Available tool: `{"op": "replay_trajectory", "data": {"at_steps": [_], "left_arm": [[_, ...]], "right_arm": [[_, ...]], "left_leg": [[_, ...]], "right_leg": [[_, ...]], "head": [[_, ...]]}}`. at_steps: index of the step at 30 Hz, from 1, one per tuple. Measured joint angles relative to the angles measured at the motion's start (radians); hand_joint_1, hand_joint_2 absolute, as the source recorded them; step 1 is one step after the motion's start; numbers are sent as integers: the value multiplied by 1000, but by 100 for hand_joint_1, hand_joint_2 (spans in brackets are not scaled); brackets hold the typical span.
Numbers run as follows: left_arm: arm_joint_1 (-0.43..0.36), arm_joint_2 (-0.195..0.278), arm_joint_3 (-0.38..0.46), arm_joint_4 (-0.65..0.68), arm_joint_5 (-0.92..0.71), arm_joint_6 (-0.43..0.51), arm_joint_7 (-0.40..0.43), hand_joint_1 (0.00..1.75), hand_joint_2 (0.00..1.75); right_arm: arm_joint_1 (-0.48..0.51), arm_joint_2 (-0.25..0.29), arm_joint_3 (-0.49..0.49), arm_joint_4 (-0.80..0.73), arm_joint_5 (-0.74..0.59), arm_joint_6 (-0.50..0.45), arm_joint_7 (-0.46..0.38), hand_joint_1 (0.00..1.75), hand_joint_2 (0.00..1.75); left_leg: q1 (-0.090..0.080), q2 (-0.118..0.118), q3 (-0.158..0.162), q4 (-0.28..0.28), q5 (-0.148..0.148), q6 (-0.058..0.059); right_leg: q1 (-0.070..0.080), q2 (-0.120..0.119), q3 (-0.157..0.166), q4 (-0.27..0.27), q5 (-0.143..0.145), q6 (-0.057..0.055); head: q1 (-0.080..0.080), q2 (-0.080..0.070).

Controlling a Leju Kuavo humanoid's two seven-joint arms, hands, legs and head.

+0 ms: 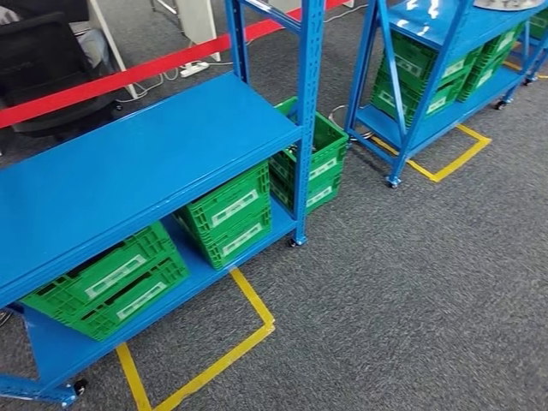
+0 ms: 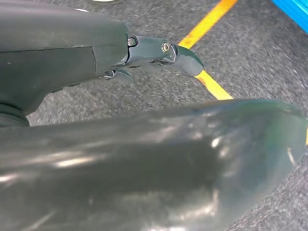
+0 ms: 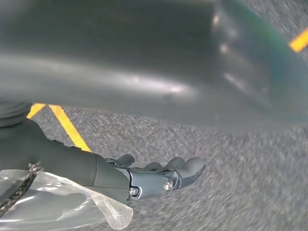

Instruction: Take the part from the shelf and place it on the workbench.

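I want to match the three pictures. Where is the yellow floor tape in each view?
Head view: yellow tape on the grey carpet, before the near blue shelf.
Left wrist view: just past the left hand, at.
Right wrist view: close beside the right hand, at.
Shared landmark: the grey carpet under the tape.

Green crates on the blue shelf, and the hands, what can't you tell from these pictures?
- Green crates, head view: the blue shelf board above hides their contents.
- Right hand, right wrist view: a clear bag sits beside it, cut off by the edge; grip unclear.
- Left hand, left wrist view: dark body part covers most fingers.
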Motion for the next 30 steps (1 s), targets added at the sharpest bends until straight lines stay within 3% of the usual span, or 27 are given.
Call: {"op": "replay_trajectory", "data": {"at_steps": [1,2,3,5,7,9,10,12,13,15,16,17,18,19,20,22,24,25,27,28,30], "left_arm": [[2,0,0,-1,0,-1,0,0,0],[6,0,0,-3,0,-2,0,0,0],[8,0,0,-5,1,-3,0,0,0],[10,0,0,-11,1,-3,1,0,0],[11,1,-1,-17,2,-3,2,0,0],[17,1,-2,-22,4,-3,5,0,0],[21,0,-3,-24,5,-3,8,0,0],[23,0,-6,-29,7,-3,11,0,0],[23,0,-9,-31,9,-2,13,0,0],[24,-1,-15,-34,14,2,17,0,0],[25,-1,-17,-35,18,6,20,0,0],[27,-1,-19,-35,22,12,24,0,0],[29,-1,-23,-37,28,18,29,0,0],[31,-1,-28,-40,35,26,36,0,0],[33,-1,-35,-44,42,35,44,0,0],[39,-1,-49,-52,53,46,56,0,0],[45,-1,-61,-60,58,51,61,0,0],[48,-1,-65,-64,59,52,63,0,0],[50,-1,-71,-72,60,52,65,0,0],[50,-1,-74,-75,61,51,65,0,0],[52,-1,-81,-80,62,50,66,0,0]], "right_arm": [[-1,0,0,1,0,0,0,0,0],[-2,0,0,1,0,0,0,0,0],[-2,0,0,1,0,0,0,0,0],[-2,0,0,2,0,0,0,0,0],[-3,0,0,2,0,0,0,0,0],[-6,0,0,2,0,0,0,0,0],[-7,0,1,2,0,0,-1,0,0],[-8,0,1,2,0,0,-2,0,0],[-7,0,1,3,0,0,-2,0,0],[-5,0,1,4,0,1,-3,0,0],[-5,0,0,5,0,1,-3,0,0],[-5,0,0,5,0,1,-3,0,0],[-5,0,0,5,0,2,-3,0,0],[-5,0,0,5,0,3,-3,0,0],[-5,0,-1,6,0,4,-3,0,0],[-4,0,-4,8,1,7,-3,0,0],[-2,0,-8,8,2,8,-2,0,0],[-2,0,-9,8,2,8,-2,0,0],[-3,0,-11,8,1,9,-2,0,0],[-3,0,-11,8,1,10,-3,0,0],[-3,0,-13,8,1,11,-3,0,0]], "left_leg": [[1,4,-3,12,6,-2],[2,9,14,-16,29,-2],[2,19,48,-77,64,0],[-5,64,119,-205,108,12],[-12,85,144,-258,109,30],[-11,63,145,-264,107,46],[-8,53,148,-268,108,52],[-3,31,156,-273,110,60],[-2,20,157,-274,108,62],[-1,-6,161,-274,104,65],[0,-20,166,-274,101,64],[1,-34,173,-273,96,63],[3,-49,182,-273,90,59],[5,-63,191,-273,84,54],[6,-77,196,-271,78,49],[9,-102,191,-265,71,37],[11,-118,184,-260,69,24],[10,-106,183,-250,68,19],[7,-47,150,-184,51,10],[5,-15,115,-122,30,7],[4,5,34,5,-20,5]], "right_leg": [[0,-17,2,0,-5,0],[1,-32,8,1,-10,2],[1,-45,15,1,-15,5],[3,-69,29,1,-25,13],[6,-90,44,3,-31,25],[6,-99,54,9,-30,39],[4,-83,55,19,-35,44],[0,-28,21,81,-77,52],[-2,2,-12,142,-109,55],[-3,23,-91,265,-152,61],[-4,25,-117,291,-147,63],[-4,26,-124,277,-118,63],[-6,31,-112,227,-72,64],[-9,49,-92,165,-25,65],[-12,77,-77,108,0,65],[-15,117,-62,57,10,54],[-13,105,-54,53,6,36],[-13,91,-46,50,9,31],[-14,61,-28,43,4,20],[-13,44,-21,41,-1,15],[-8,12,-11,41,-16,9]], "head": [[0,0],[0,0],[0,0],[0,0],[1,0],[1,0],[3,0],[8,0],[10,0],[12,0],[12,0],[12,0],[12,0],[12,0],[14,0],[15,0],[15,0],[15,0],[10,0],[7,0],[5,0]]}}
